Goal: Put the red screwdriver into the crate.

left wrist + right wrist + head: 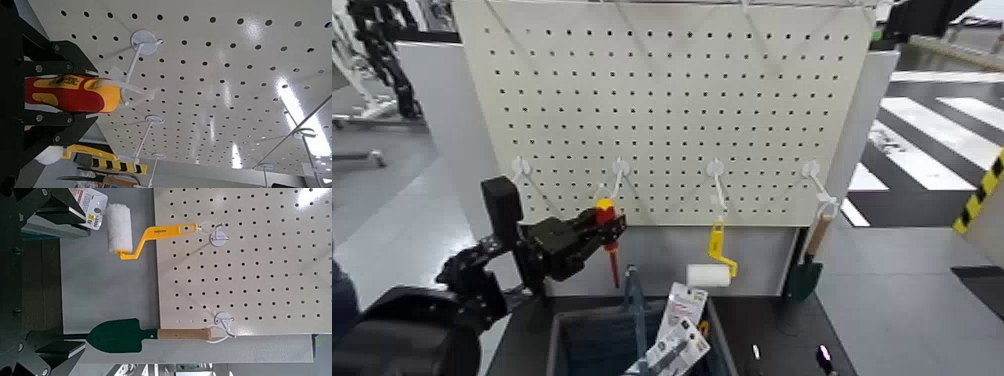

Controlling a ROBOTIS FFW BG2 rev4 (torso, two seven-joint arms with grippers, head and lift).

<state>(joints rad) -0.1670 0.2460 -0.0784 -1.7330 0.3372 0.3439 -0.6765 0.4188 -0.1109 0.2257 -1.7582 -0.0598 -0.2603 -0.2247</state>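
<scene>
The red screwdriver [607, 228], with a red and yellow handle, hangs upright on the pegboard [672, 100] under the second hook [620, 170] from the left. My left gripper [594, 232] is shut on its handle from the left. In the left wrist view the handle [70, 94] lies between the black fingers, and its white loop [129, 84] reaches to the hook [145, 39]. The dark crate [554, 345] stands directly below, at the bottom of the head view, with an upright divider [635, 318]. My right gripper [70, 282] is open, facing the right side of the board.
A yellow-handled paint roller [710, 272] hangs from the third hook and a green trowel [807, 265] with a wooden handle from the fourth. Packaged items [677, 335] stick out of the crate's right half. The roller [119, 229] and trowel [117, 335] also show in the right wrist view.
</scene>
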